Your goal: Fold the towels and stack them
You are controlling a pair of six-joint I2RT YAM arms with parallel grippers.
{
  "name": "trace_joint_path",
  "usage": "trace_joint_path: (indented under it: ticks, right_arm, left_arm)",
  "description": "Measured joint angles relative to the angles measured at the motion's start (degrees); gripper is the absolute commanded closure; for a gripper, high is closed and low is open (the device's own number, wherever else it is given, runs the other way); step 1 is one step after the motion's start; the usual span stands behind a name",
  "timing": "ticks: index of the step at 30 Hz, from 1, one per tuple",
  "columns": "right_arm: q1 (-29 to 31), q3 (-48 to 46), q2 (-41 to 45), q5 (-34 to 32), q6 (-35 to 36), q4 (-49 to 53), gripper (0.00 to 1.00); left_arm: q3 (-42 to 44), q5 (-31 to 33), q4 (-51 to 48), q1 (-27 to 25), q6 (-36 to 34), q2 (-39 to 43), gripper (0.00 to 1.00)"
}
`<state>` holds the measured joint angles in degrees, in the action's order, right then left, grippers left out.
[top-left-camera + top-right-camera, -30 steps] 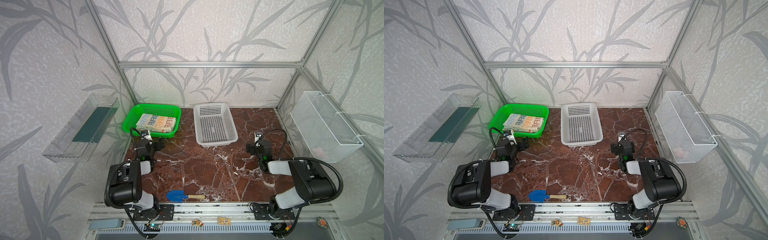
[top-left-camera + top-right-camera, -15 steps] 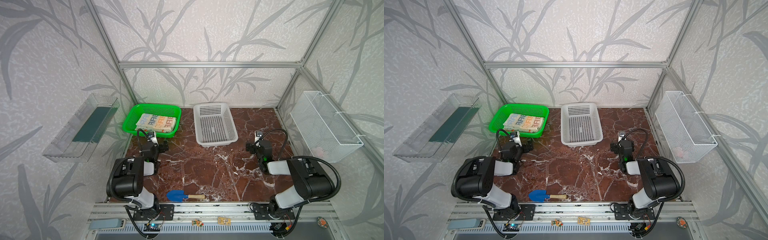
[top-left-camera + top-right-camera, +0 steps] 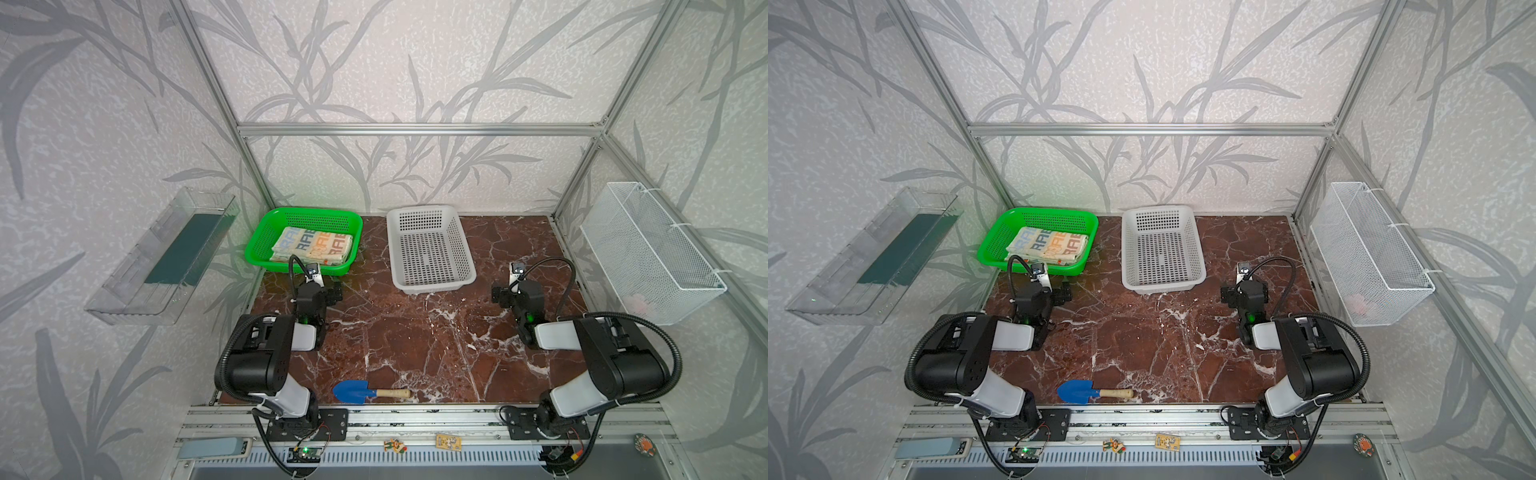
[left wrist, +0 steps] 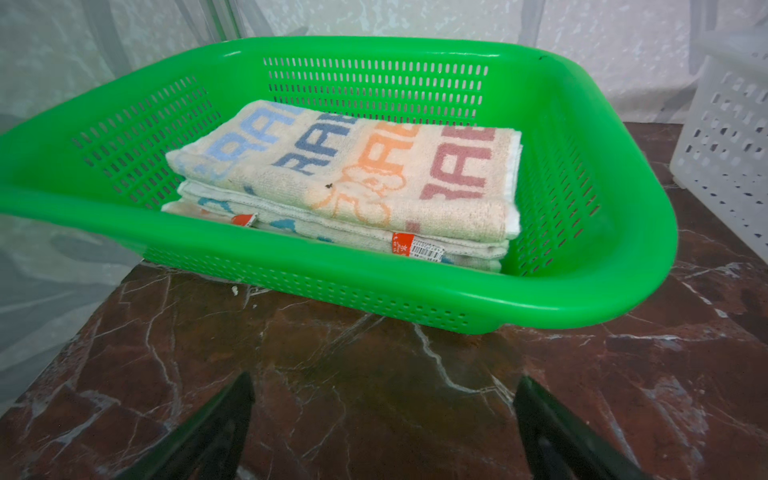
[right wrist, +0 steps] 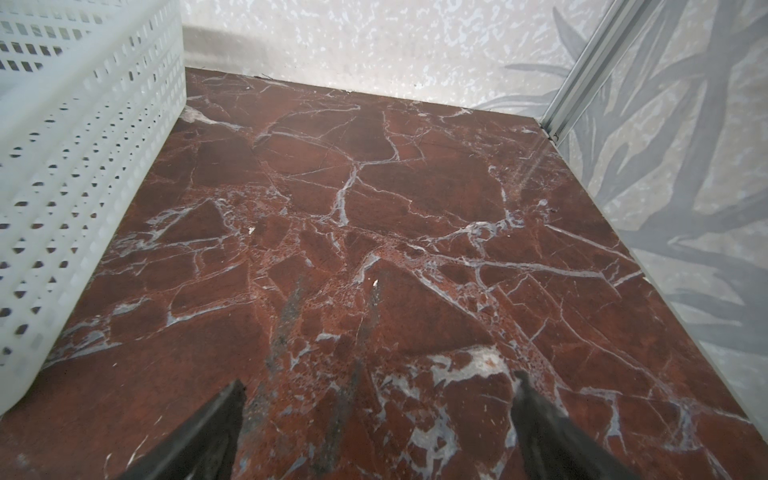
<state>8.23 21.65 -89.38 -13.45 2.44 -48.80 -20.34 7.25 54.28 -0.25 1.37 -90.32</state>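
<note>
Since a second ago the left arm has shifted and turned only slightly, its left end effector (image 3: 332,293) still just in front of the green basket (image 3: 259,249); the right arm has barely shifted. Both end effectors are released: the left wrist view shows its two dark fingers (image 4: 216,432) spread wide over bare marble with nothing between them, and the right end effector (image 5: 376,432) is likewise spread and holding nothing, near the white basket (image 3: 432,286).

Folded towels (image 4: 349,174) lie stacked in the green basket, several layers deep, edges roughly aligned, orange tags showing on the side nearest the left arm. No towel lies loose on the tabletop, and the white basket shows only its mesh floor. That arrangement would suit a stack just completed, or a folded pile waiting to be taken out and worked on; I cannot tell which.

If the left arm does go for the stack, I would judge the basket's raised rim the main obstacle: coming in low risks nudging the basket, so approach from above the rim and pinch one layer at a corner, since soft terry tends to drag its neighbours. A blue trowel (image 3: 353,392) lies near the front edge, well apart from everything
</note>
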Motion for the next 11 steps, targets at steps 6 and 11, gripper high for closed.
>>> trace_joint_path:
  ticks: [6, 11]
  right_arm:
    - [0.0, 0.0, 0.0, 0.0, 0.0, 0.0, 0.01]
    - [0.0, 0.0, 0.0, 0.0, 0.0, 0.0, 0.01]
  left_arm:
    - [-0.3, 0.6, -0.5, 0.6, 0.3, 0.0, 0.01]
    - [-0.3, 0.7, -0.7, 0.7, 0.3, 0.0, 0.01]
